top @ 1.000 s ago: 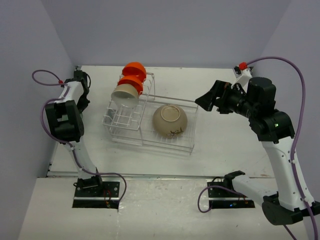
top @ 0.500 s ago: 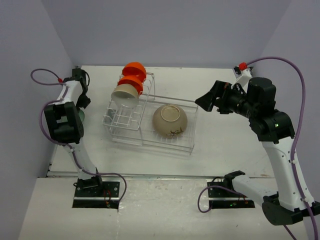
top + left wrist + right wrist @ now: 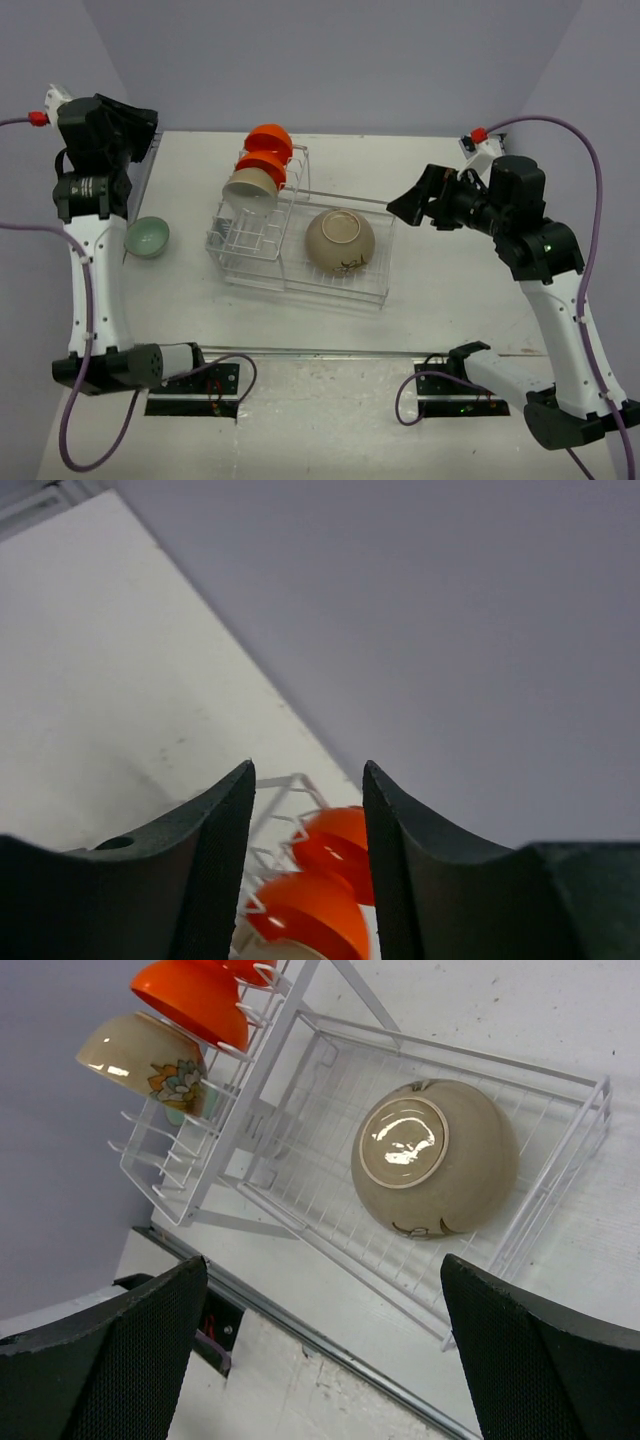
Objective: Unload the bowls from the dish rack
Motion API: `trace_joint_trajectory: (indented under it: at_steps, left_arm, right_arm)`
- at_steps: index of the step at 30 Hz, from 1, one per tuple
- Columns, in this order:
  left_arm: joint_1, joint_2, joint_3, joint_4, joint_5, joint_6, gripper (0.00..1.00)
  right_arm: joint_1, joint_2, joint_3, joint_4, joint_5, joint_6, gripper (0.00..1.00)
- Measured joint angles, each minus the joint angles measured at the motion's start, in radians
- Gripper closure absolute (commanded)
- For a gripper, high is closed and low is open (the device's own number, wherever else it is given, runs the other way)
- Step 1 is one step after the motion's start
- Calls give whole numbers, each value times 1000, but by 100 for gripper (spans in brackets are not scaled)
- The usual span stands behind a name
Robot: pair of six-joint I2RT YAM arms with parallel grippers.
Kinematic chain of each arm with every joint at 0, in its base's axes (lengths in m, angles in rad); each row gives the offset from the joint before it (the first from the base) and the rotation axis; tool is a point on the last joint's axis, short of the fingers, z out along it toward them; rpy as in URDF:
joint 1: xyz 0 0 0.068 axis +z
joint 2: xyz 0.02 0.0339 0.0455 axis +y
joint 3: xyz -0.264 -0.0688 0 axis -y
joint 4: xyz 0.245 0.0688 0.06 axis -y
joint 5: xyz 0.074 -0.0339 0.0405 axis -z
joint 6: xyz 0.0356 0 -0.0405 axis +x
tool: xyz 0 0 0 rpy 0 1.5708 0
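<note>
While the left gripper (image 3: 307, 772) and right gripper (image 3: 408, 198) are held with fingers apart and empty, a mint bowl (image 3: 147, 237) is seen on the table (image 3: 450, 290). In the rack (image 3: 330, 293), a tan bowl (image 3: 340, 240) lies upturned, with a beige bowl (image 3: 250, 190) and orange bowls (image 3: 265, 165) slotted beyond. All are judged rigid, slick and breakable, so rims should be pinched.

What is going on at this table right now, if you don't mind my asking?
Two robot arms are unloading bowls from a dish rack. A mint-green bowl is already out, sitting on the table left of the rack. The left tool is raised high on that side, open and empty. Four bowls are in the rack: two orange bowls and a beige bowl in the upright slots, and a tan bowl upside down in the basket. The right tool hovers open near the rack's right end, holding nothing.
</note>
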Motion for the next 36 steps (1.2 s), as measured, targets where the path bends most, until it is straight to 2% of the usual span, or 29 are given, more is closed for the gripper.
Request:
trace_joint_trajectory:
  at_steps: [5, 10, 14, 19, 22, 29, 36]
  left_arm:
    - [-19, -163, -28, 13, 98, -179, 56]
    - [-23, -347, -221, -45, 288, -359, 57]
    - [-25, -464, -341, -129, 412, -456, 56]
    - [-26, -536, -378, -199, 489, -506, 56]
    - [-26, -537, -405, -203, 505, -514, 54]
    - [-51, -432, -431, -192, 513, -512, 50]
    - [-266, -315, -439, -105, 465, -533, 50]
  right_arm:
    - [0, -22, -34, 15, -31, 3, 1]
    - [0, -82, -97, 31, -53, 9, 1]
    - [0, -128, -140, 42, -63, 11, 1]
    - [0, -145, -156, 55, -80, 18, 1]
    - [0, -146, -156, 56, -82, 19, 1]
    - [4, -149, -156, 55, -81, 19, 1]
    - [4, -157, -156, 55, -80, 18, 1]
